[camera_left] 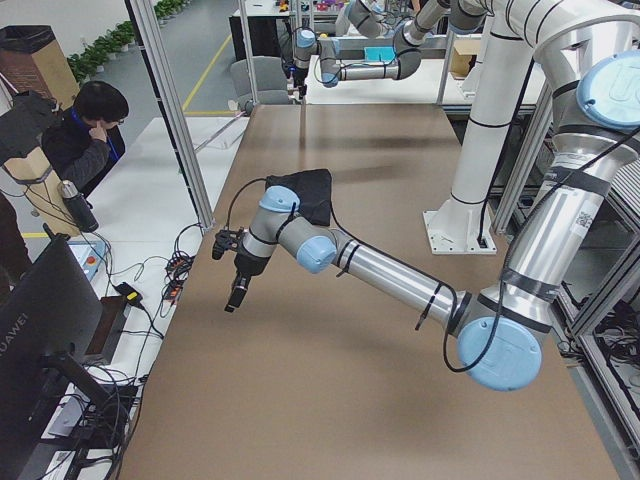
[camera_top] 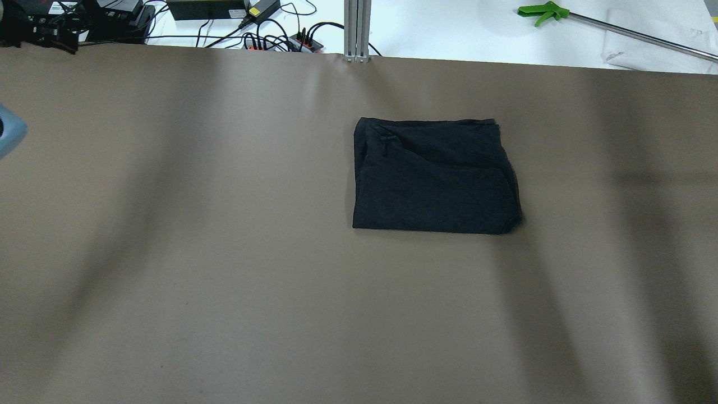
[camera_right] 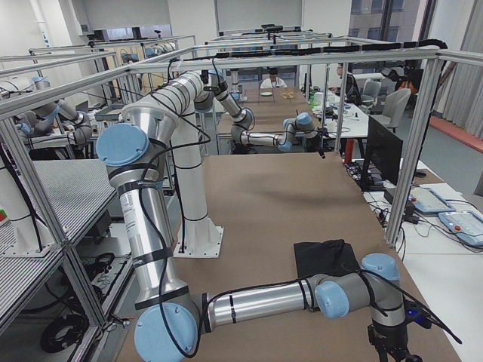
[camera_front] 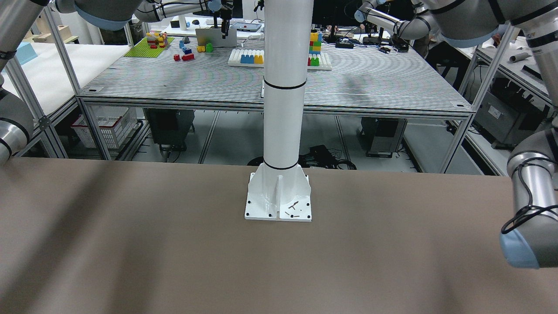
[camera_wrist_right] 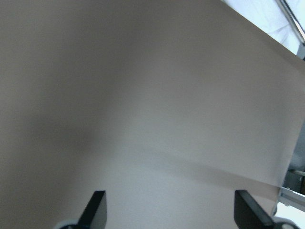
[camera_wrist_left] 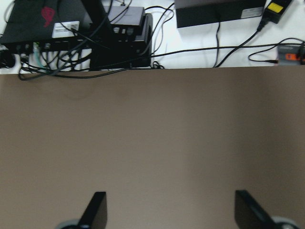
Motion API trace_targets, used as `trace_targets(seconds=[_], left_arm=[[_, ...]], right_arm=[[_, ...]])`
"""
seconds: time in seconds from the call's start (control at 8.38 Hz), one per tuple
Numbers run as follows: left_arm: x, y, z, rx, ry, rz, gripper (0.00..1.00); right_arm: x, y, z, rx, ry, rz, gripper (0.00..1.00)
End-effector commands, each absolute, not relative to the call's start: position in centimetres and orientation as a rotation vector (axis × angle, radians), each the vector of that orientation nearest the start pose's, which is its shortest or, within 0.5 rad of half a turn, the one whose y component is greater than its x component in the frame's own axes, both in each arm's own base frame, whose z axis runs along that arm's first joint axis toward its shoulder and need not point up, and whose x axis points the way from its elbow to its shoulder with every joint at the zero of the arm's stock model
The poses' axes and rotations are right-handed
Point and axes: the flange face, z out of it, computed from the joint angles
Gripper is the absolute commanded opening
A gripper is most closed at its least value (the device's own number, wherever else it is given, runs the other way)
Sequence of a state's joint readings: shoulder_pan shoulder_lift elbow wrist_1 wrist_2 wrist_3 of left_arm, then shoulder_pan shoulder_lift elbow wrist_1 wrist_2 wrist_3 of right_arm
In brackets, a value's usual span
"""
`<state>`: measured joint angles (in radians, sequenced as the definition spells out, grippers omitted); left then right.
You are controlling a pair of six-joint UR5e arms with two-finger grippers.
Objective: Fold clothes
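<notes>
Lying folded into a rectangle, the clothes rest flat on the bench. The left gripper and right gripper each hover with jaws spread wide.

Brown-topped table stands inside an aluminium frame. Behind it, a ribbed grey workbench carries toy bricks. Monitor, power strip, windows and a seated person noted.

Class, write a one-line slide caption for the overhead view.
A folded black garment lies flat on the brown table.
</notes>
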<state>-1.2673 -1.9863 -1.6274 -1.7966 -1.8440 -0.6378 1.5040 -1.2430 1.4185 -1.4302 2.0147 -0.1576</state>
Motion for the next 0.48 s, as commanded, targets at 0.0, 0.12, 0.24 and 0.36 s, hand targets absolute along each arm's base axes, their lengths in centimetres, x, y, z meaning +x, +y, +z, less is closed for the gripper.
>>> trace_targets(seconds=[0.0,0.12,0.24,0.36], left_arm=[[4.3,-59.1,42.7,0.540,0.295,-0.070,0.94],[2.0,-58.9,43.6,0.530,0.274,-0.101,0.94],[0.0,-58.3,44.6,0.525,0.255,-0.110,0.94],[-1.6,-57.9,44.8,0.525,0.244,-0.125,0.94]], right_arm=[[10.3,-60.3,60.4,0.307,-0.397,-0.292,0.94],[10.8,-59.6,61.3,0.295,-0.388,-0.283,0.94],[11.1,-59.0,62.1,0.283,-0.366,-0.281,0.94],[11.1,-58.3,62.6,0.290,-0.361,-0.284,0.94]])
